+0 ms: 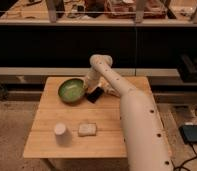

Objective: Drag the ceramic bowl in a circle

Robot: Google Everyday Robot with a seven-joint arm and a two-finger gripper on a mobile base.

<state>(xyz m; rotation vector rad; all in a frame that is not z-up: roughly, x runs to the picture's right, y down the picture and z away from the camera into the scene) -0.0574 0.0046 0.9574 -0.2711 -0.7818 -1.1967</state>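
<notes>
The green ceramic bowl [70, 90] sits on the wooden table [107, 125] near its far left edge. It is round and shallow, with a darker rim and a paler centre. My gripper [86, 88] reaches down from the arm's bent elbow [100, 63] and is shut on the bowl's right rim. The bowl rests tilted on the table top.
A black flat object [95, 95] lies just right of the bowl, under the wrist. A small white upturned cup [61, 133] and a pale sponge-like block [87, 129] stand near the front of the table. A dark shelf unit [92, 45] runs behind it.
</notes>
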